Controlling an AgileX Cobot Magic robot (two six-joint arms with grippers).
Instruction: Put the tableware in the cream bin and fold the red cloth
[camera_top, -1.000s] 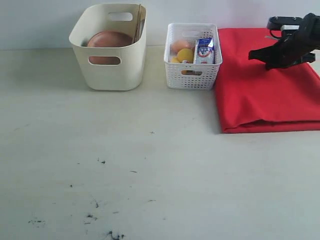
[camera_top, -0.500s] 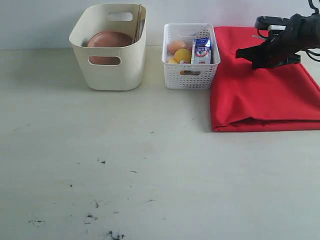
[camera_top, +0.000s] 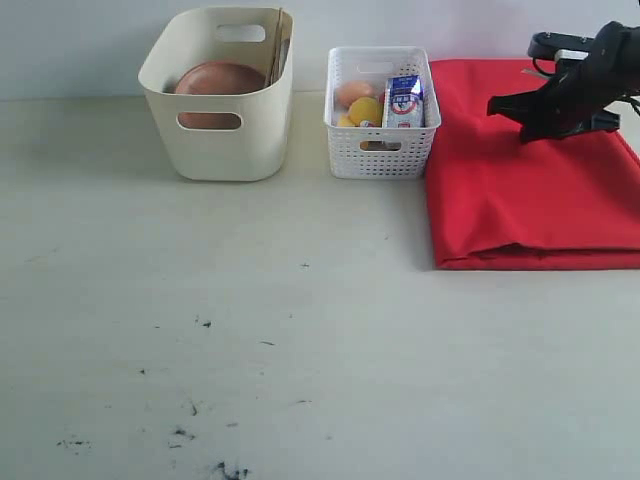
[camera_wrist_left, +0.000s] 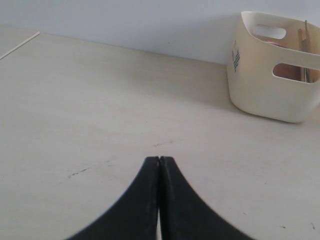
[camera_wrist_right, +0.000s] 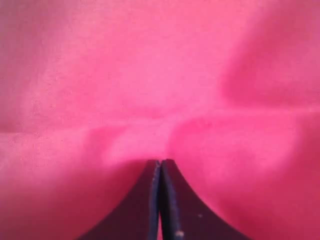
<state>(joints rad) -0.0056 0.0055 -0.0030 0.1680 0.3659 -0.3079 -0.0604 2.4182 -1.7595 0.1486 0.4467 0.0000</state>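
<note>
At upper right, the right gripper (camera_top: 498, 104) is clenched, empty, and pressed against the red cloth (camera_top: 530, 190); the left gripper (camera_wrist_left: 159, 160) is clenched, empty.

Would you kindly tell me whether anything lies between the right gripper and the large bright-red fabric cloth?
Nothing visible does. The right gripper is shut, empty, and presses directly on the large bright-red fabric cloth, which puckers at its tips. The white perforated plastic basket stands aside, at the cloth's edge.

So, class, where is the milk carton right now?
In the exterior view the milk carton stands at the right side of the white basket, beside the lemon, with the red cloth just right of the basket.
</note>
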